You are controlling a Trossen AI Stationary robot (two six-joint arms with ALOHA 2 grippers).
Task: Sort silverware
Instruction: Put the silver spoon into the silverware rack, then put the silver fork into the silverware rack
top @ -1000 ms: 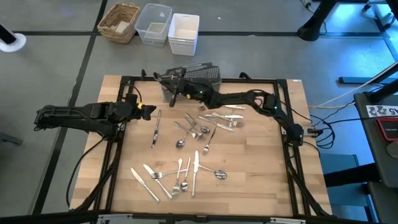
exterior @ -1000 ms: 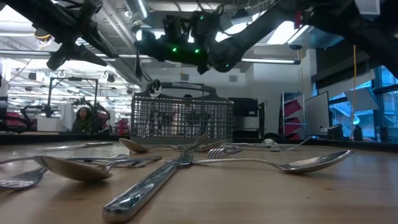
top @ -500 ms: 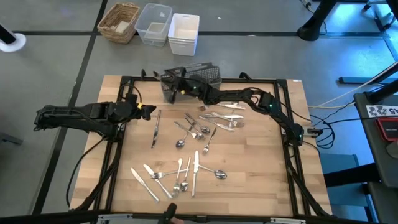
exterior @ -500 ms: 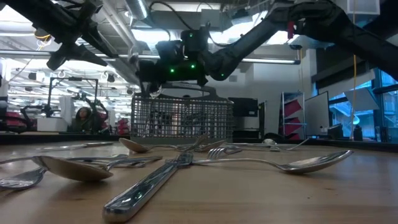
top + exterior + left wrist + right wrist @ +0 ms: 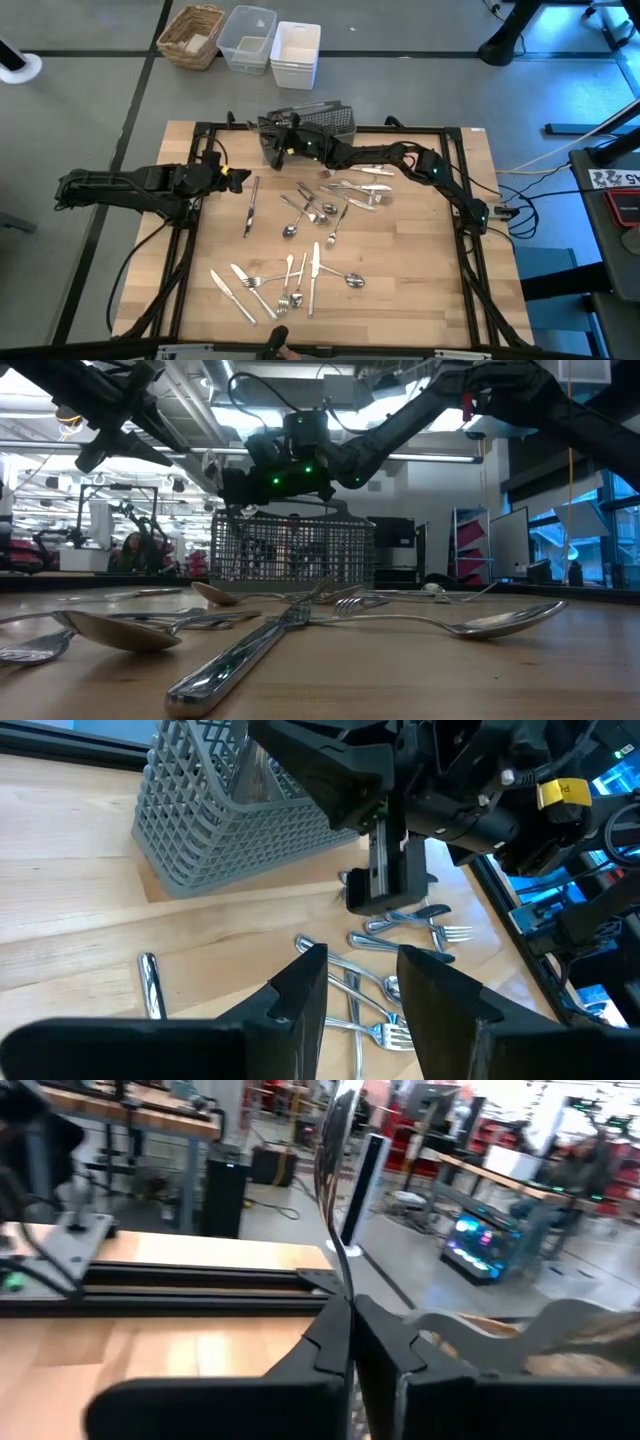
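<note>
The right gripper (image 5: pixel 352 1330), jaws nearly closed on a spoon (image 5: pixel 335 1170), hangs over the caddy (image 5: pixel 322 121) at the table's far edge; release only once it points straight down into a compartment. The left gripper (image 5: pixel 362 982) waits at the left, part open, empty.

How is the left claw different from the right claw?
The left gripper is open and holds nothing; the right gripper pinches a thin utensil. The left gripper hangs by the left edge of the table; the right gripper is above one end of the caddy at the back. Both are dark and have two fingers.
</note>
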